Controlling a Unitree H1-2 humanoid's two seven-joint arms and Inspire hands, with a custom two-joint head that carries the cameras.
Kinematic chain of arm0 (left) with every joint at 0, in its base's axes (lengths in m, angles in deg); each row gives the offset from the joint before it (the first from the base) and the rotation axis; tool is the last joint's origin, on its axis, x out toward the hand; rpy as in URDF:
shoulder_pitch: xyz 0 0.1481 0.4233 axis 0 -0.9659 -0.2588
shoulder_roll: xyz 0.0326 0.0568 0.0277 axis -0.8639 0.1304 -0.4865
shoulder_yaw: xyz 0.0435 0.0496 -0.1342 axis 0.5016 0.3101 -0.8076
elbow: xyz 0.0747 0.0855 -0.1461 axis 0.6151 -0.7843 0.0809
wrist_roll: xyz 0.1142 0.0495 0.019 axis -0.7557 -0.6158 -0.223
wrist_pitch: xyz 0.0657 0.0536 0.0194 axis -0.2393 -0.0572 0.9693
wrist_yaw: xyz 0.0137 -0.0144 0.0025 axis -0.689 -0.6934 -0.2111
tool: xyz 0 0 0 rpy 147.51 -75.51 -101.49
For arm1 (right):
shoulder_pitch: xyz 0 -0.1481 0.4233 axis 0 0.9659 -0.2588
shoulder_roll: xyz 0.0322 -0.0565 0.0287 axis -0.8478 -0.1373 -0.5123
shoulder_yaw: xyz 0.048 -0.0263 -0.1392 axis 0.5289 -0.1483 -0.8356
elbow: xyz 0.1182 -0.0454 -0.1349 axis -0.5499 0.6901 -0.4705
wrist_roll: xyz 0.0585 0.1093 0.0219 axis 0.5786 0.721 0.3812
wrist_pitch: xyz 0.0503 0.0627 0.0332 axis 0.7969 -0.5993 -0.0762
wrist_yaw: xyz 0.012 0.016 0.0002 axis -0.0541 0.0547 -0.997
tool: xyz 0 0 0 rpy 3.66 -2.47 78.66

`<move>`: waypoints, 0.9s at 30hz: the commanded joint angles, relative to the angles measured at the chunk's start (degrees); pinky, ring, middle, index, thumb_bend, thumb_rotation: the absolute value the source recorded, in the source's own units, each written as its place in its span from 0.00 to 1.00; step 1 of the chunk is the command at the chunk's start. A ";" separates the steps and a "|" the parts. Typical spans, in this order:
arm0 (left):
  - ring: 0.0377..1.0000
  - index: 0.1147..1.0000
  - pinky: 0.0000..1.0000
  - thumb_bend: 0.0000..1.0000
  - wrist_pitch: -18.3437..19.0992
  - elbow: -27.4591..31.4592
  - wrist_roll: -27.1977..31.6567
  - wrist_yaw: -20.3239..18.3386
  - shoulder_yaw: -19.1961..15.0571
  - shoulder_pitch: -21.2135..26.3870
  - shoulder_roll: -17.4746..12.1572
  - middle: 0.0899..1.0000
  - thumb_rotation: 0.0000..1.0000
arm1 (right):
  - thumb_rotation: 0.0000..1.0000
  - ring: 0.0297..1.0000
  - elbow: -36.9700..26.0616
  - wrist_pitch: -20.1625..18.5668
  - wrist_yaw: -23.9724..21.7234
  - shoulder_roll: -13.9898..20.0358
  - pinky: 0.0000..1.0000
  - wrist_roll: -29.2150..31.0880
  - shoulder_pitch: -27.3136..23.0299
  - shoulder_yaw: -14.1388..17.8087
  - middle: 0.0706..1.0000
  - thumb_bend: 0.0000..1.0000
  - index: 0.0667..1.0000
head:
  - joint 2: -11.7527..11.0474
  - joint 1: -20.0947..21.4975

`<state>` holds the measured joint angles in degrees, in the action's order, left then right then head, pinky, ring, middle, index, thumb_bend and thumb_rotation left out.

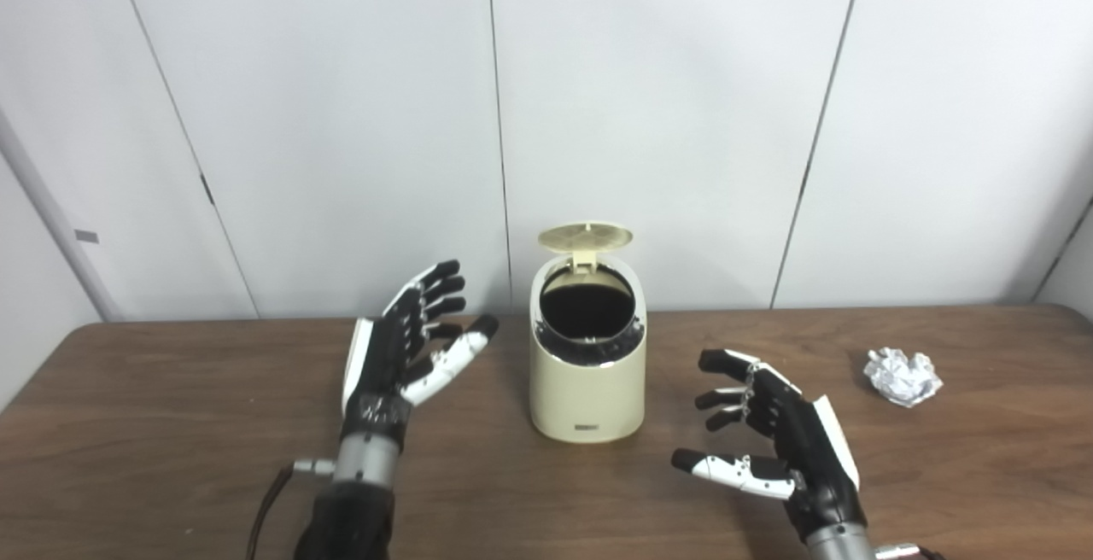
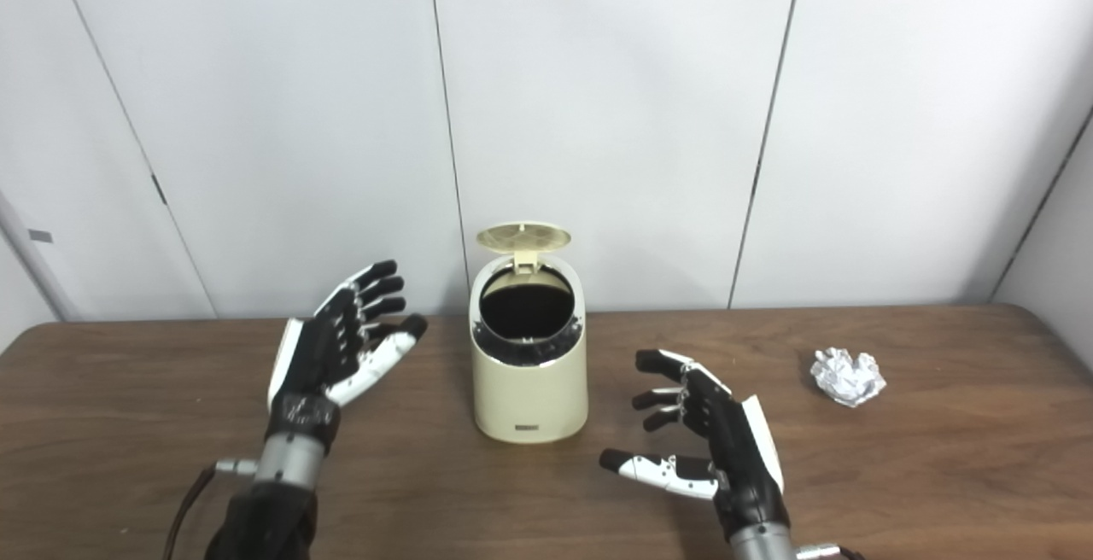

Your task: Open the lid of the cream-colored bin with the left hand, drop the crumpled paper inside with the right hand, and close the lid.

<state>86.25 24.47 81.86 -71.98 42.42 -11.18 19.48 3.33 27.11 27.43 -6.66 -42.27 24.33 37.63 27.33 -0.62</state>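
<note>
Bin [image 1: 587, 381]: cream, rounded cylinder w/ slanted top, small dark label low on front. Stood upright at desk [image 1: 171, 423] centre, nearer the back edge. Lid [image 1: 586, 236] was up, hinged at rear, ribbed underside facing fwd. Opening was dark; contents not discernible.

Paper [image 1: 902, 376]: white/silvery crumpled ball, lay on desk well to right of bin, nothing touching it.

Left hand [image 1: 410, 338]: black & white, raised beside bin on its left, apart from it; fingers spread, palm toward bin, holding nothing.

Right hand [image 1: 768, 432]: low over desk front-right of bin, between bin and paper but touching neither; fingers loosely curled & apart, thumb out toward centre, empty.

Desk: dark brown wood grain, rounded corners. Nothing lay between right hand and paper, nor over bin's mouth.

Wall [image 1: 666, 99]: pale grey panels w/ thin dark seams behind desk.

Cable [image 1: 265, 509]: dark lead ran from left wrist down to bottom edge.
</note>
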 commanded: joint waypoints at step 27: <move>0.78 0.92 0.66 0.74 -12.90 -5.74 6.28 -6.77 0.95 -6.41 -3.13 0.84 0.15 | 0.15 0.63 -5.20 -3.13 -4.21 7.67 0.47 -0.24 -2.53 1.42 0.81 0.78 0.81 | -0.23 2.43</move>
<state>75.58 17.84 87.42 -78.58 43.53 -19.18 16.61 0.63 23.80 23.75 0.68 -41.84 24.15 39.00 27.07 1.76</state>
